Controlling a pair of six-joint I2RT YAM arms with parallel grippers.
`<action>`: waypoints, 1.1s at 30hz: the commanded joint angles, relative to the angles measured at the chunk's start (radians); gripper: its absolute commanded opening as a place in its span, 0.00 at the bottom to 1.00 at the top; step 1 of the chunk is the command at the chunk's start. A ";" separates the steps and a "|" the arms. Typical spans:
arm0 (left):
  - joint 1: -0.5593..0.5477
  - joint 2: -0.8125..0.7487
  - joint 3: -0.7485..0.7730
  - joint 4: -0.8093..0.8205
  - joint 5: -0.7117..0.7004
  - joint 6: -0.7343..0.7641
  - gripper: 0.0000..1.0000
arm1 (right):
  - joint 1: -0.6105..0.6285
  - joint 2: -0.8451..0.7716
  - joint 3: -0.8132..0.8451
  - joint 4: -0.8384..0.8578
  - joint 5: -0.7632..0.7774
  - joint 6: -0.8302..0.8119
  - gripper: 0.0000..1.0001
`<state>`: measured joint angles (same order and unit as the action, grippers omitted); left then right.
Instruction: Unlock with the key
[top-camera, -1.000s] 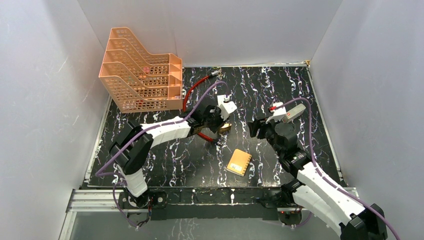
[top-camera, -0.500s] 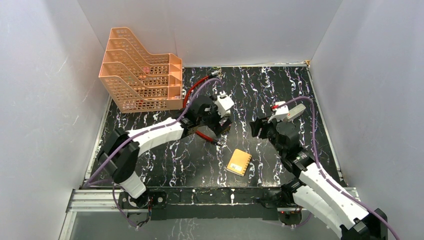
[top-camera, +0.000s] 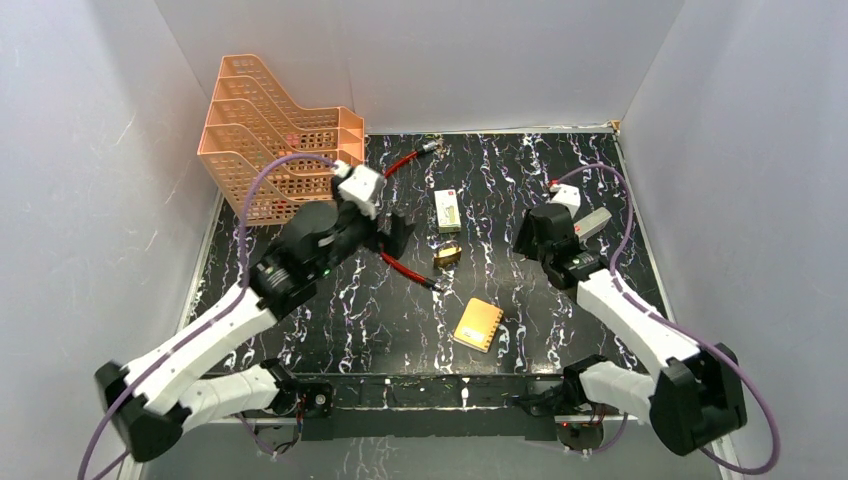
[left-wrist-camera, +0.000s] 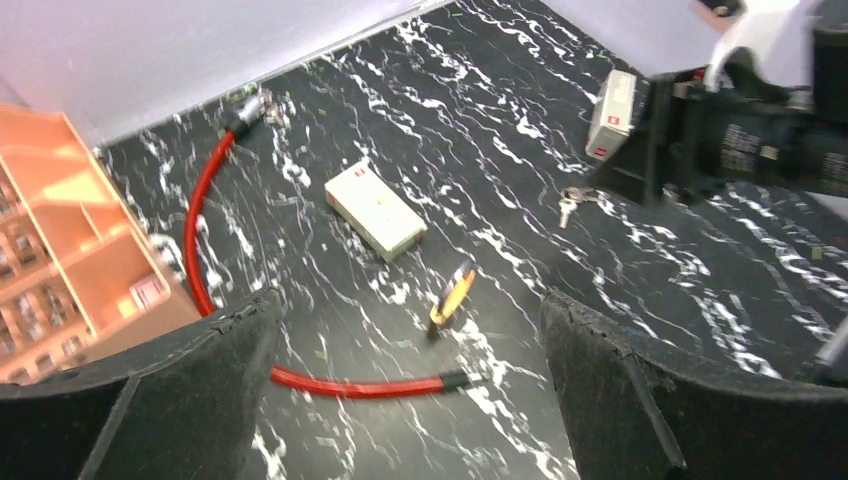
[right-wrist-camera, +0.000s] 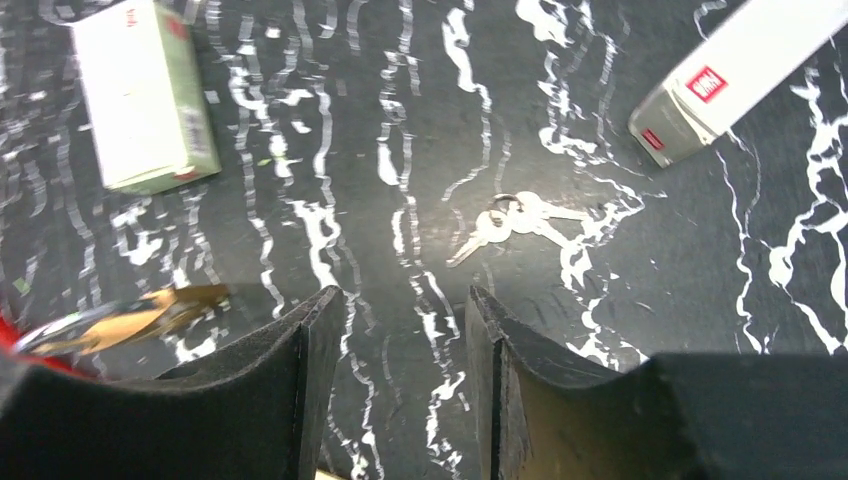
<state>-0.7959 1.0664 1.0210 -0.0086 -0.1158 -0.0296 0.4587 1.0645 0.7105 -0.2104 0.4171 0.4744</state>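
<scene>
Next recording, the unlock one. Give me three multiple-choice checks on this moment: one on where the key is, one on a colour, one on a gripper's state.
1. The key lies:
A. in a cup
B. on the table
C. on a shelf

2. The cable is:
A. red
B. blue
C. green

3. The left gripper is:
A. shut on a tool
B. out of view
C. open and empty

Answers:
1 B: the right wrist view shows the key flat on the black marbled surface, with nothing gripping it.
2 A: its sheath is red in the left wrist view and the top view.
3 C: its wrist view shows the fingers wide apart, with only the table between them.
</scene>
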 joint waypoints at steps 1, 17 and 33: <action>-0.003 -0.189 -0.112 -0.128 -0.057 -0.223 0.98 | -0.117 0.097 0.025 0.036 -0.058 0.071 0.55; -0.002 -0.485 -0.429 -0.146 -0.112 -0.306 0.98 | -0.287 0.487 0.156 0.186 -0.143 0.006 0.56; -0.003 -0.440 -0.421 -0.142 -0.121 -0.290 0.98 | -0.279 0.560 0.186 0.060 -0.102 0.035 0.49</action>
<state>-0.7959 0.6270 0.5945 -0.1715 -0.2352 -0.3233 0.1745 1.6131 0.8780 -0.1318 0.2924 0.4953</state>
